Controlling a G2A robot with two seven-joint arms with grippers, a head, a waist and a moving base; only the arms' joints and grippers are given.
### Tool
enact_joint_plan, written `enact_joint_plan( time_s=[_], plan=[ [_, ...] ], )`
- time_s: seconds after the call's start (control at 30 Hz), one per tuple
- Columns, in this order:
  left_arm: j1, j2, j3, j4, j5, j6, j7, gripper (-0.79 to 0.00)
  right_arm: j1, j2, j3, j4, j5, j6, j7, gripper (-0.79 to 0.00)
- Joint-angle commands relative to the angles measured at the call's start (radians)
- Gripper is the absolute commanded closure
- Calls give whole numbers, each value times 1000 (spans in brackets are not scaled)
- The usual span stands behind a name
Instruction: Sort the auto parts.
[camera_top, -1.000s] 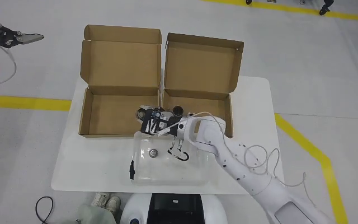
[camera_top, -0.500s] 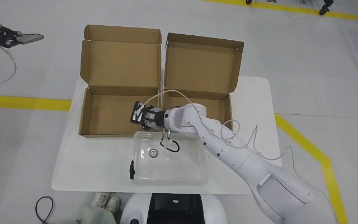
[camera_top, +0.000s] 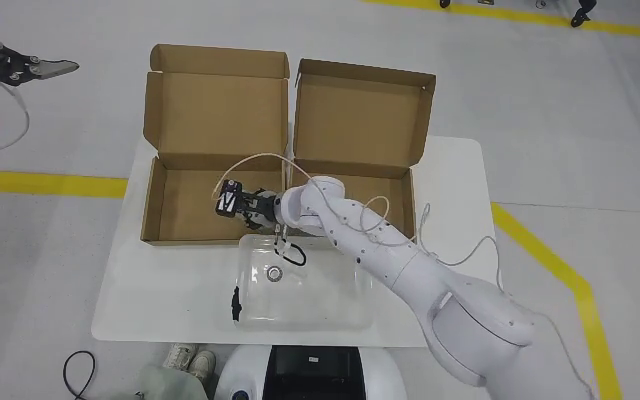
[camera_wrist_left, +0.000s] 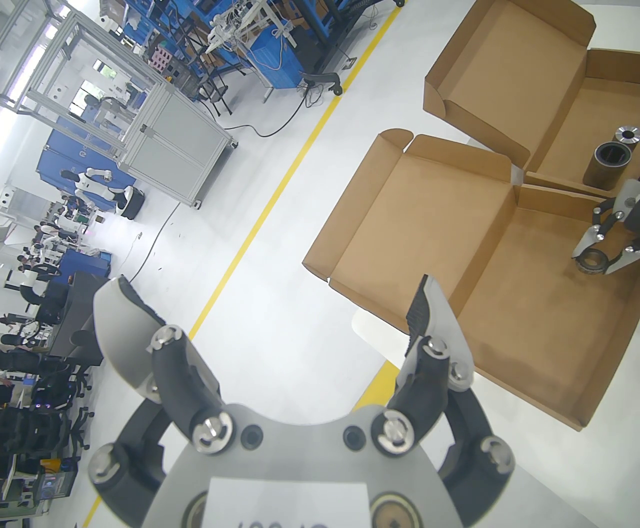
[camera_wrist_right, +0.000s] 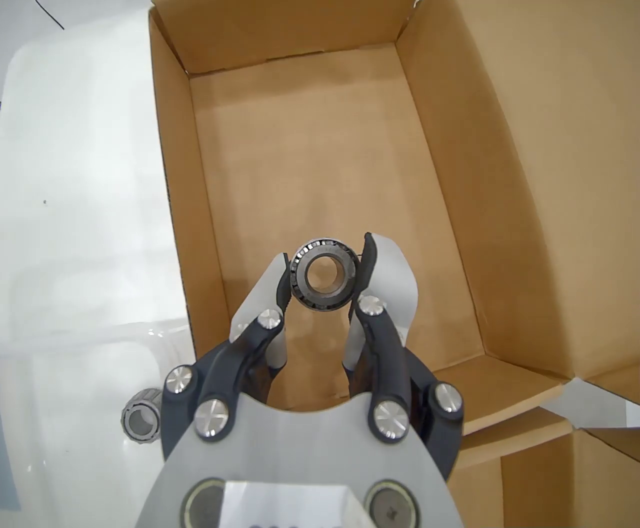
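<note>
My right gripper (camera_wrist_right: 325, 248) is shut on a steel roller bearing (camera_wrist_right: 324, 274), holding it by its sides above the floor of the left cardboard box (camera_wrist_right: 310, 150). From above, this gripper (camera_top: 228, 200) hangs over the box's (camera_top: 152, 205) right half. The left wrist view has the same gripper (camera_wrist_left: 595, 262) with the bearing inside that box (camera_wrist_left: 525, 300). A second bearing (camera_top: 274, 272) lies in the clear plastic tray (camera_top: 340, 300), also visible as the bearing (camera_wrist_right: 137, 421) in the right wrist view. My left gripper (camera_wrist_left: 272, 300) is open and empty, off the table to the far left (camera_top: 45, 68).
The right cardboard box (camera_wrist_left: 565, 150) holds a dark sleeve (camera_wrist_left: 606, 165) and a silver cylinder (camera_wrist_left: 626, 135). Both box lids (camera_top: 215, 100) stand open at the back. A small black part (camera_top: 236, 300) sits at the tray's left edge. Bare white table (camera_top: 450, 200) lies to the right.
My right gripper has carried the bearing leftward, from the boxes' shared wall near the tray to over the left box's floor. The left arm has stayed still.
</note>
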Motion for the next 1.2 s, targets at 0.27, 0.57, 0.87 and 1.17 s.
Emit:
enact_joint_plan(
  time_s=[0.27,0.57,0.87,1.17],
  plan=[
    [0,0,0,0,0,0,0,-785,36,-68,-11,129,-5,16,19,-277],
    [0,0,0,0,0,0,0,-785,49,-75,12,140,-38,-15,-107,-283],
    [0,0,0,0,0,0,0,-785,-5,-23,61,-37,-96,-43,-132,-296],
    [0,0,0,0,0,0,0,-785,-188,99,189,-390,-190,-54,-26,-320]
  ],
)
